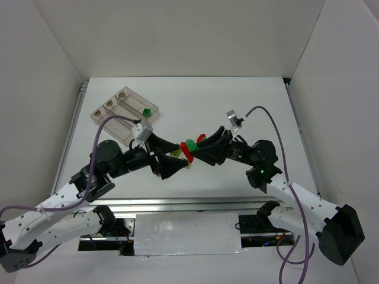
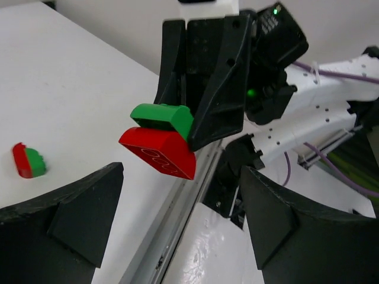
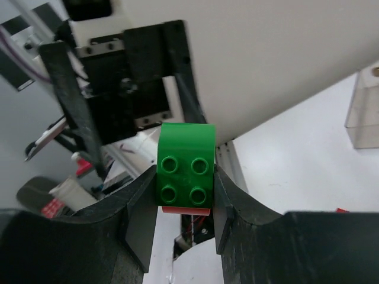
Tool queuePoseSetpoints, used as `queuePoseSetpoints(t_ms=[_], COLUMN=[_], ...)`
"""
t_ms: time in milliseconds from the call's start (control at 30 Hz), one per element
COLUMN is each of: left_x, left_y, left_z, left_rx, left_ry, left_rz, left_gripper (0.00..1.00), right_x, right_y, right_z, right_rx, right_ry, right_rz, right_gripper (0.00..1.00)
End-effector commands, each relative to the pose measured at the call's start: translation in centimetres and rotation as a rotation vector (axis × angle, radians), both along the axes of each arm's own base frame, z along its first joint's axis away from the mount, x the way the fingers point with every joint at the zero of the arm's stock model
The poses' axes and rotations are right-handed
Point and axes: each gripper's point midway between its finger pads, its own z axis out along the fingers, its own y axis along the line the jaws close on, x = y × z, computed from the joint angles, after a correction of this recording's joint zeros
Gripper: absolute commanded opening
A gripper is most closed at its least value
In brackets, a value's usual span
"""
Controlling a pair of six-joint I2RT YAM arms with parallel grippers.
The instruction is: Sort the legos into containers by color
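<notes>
My right gripper [image 3: 185,189] is shut on a green lego [image 3: 185,168] with a red lego [image 3: 186,209] stuck to its underside. In the left wrist view the green lego [image 2: 163,117] sits on the red lego [image 2: 159,152], held above the table. My left gripper [image 2: 180,219] is open and empty, facing this pair just short of it. In the top view the two grippers meet mid-table, left [image 1: 172,164] and right [image 1: 197,149], with the pair [image 1: 189,148] between them. The clear three-compartment tray [image 1: 115,109] at the back left holds one green lego [image 1: 145,111].
Another joined red-and-green lego pair [image 2: 28,161] lies on the table to the right of my left gripper. A corner of the tray [image 3: 362,118] shows at the right of the right wrist view. White walls enclose the table; a metal rail [image 1: 189,204] runs along its near edge.
</notes>
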Motion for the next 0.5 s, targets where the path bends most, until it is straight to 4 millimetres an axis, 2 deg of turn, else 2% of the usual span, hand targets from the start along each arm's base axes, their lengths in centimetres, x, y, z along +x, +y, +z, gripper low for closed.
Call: queuePoseSetpoints(t_ms=[0, 167, 200, 467], left_x=[-2.0, -1.2, -1.2, -2.2], left_y=[-2.0, -3.0, -3.0, -2.8], left_z=[2.1, 1.7, 1.7, 2.5], left_rx=[-0.041, -0.028, -0.030, -0.059], left_ry=[-0.095, -0.075, -0.077, -0.129], left_rz=[-0.176, -0.177, -0.180, -0.219], left_gripper=[0.89, 0.79, 0.71, 0.36], right_x=[-3.2, -3.6, -3.6, -3.5], right_y=[-0.5, -0.2, -0.1, 0.3], right_z=[2.6, 2.7, 2.6, 2.3], right_rx=[0.060, 0.063, 0.061, 0.052], right_ry=[-0.120, -0.131, -0.126, -0.117], right_rz=[0.121, 0.136, 0.140, 0.168], right_gripper=[0.05, 0.05, 0.05, 0.09])
